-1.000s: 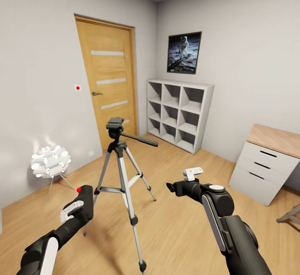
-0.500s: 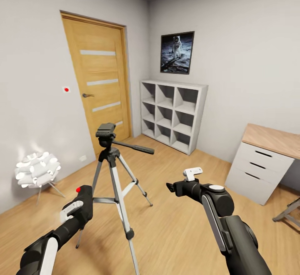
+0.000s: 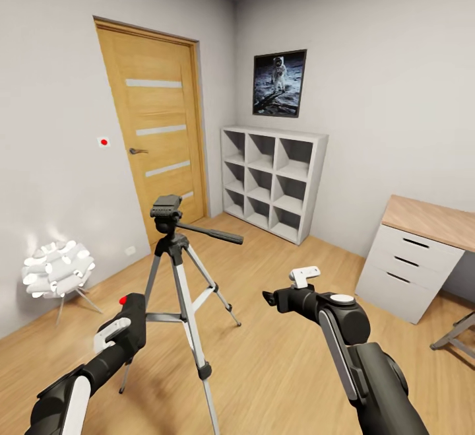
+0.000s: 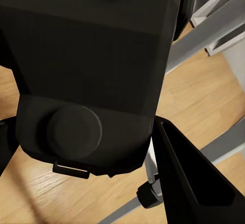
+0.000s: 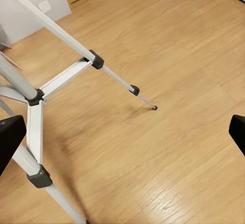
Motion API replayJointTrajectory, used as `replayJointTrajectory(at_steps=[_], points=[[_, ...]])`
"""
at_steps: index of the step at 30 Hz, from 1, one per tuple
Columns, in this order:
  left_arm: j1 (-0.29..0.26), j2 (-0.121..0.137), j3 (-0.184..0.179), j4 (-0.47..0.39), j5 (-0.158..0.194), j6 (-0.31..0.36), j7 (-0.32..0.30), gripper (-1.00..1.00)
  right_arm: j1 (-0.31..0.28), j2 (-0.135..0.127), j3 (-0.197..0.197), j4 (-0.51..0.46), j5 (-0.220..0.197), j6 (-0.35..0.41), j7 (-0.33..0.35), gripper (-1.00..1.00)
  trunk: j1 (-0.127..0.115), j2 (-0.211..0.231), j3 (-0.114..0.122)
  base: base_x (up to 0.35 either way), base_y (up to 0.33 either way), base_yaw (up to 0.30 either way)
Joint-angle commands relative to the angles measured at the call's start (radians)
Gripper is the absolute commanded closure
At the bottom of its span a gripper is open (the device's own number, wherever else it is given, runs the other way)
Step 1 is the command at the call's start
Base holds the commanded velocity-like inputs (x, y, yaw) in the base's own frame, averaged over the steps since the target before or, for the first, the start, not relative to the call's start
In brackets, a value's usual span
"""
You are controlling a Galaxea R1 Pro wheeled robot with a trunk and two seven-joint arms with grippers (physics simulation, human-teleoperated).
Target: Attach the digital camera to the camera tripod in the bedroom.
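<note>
Digital camera [image 4: 87, 66] sits clamped in the left gripper [image 3: 125, 329] beside the camera tripod [image 3: 178, 270]; right gripper [image 3: 269, 298] spread, empty; cube shelves [image 3: 270, 181] bare.

Pretty bright, even light all over the bedroom — soft and flat. The white lamp [image 3: 58, 268] glows and throws a pale patch on the wall behind it. The camera tripod [image 3: 179, 276] casts just a faint blurry shadow on the floor [image 5: 168, 147]. Head view bends lines toward the edges — wide-angle stretch.

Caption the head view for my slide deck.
Left hand carries digital camera toward camera tripod in bedroom.
</note>
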Motion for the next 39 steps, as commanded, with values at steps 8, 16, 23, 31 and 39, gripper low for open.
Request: replayJointTrajectory(at_steps=[8,16,23,31,39], points=[[0.001,-0.001,0.012,-0.002,0.002,0.008,-0.005,1.0,0.0,0.0,0.0,-0.001,0.001,0.005,0.002,-1.0,0.001,-0.002,-0.002,0.029,0.033,-0.001],[0.001,-0.001,0.028,-0.003,0.003,0.007,-0.006,1.0,0.001,0.001,0.0,-0.001,0.002,0.005,0.002,-1.0,0.001,-0.002,-0.002,0.015,0.016,0.0],[0.0,0.005,0.034,-0.017,0.003,0.014,-0.009,1.0,0.003,-0.002,0.0,-0.001,0.001,0.005,0.003,-1.0,0.001,-0.002,-0.002,0.002,0.002,0.0],[-0.025,0.114,0.044,-0.131,0.004,0.135,-0.01,1.0,0.096,-0.023,0.002,-0.001,0.005,-0.009,0.064,-1.0,0.001,-0.002,-0.002,0.0,0.0,0.0],[-0.082,0.182,0.047,-0.155,0.004,0.241,-0.01,1.0,0.127,-0.154,0.002,0.005,0.014,-0.105,0.313,-1.0,0.001,-0.002,-0.002,0.0,0.016,0.0]])
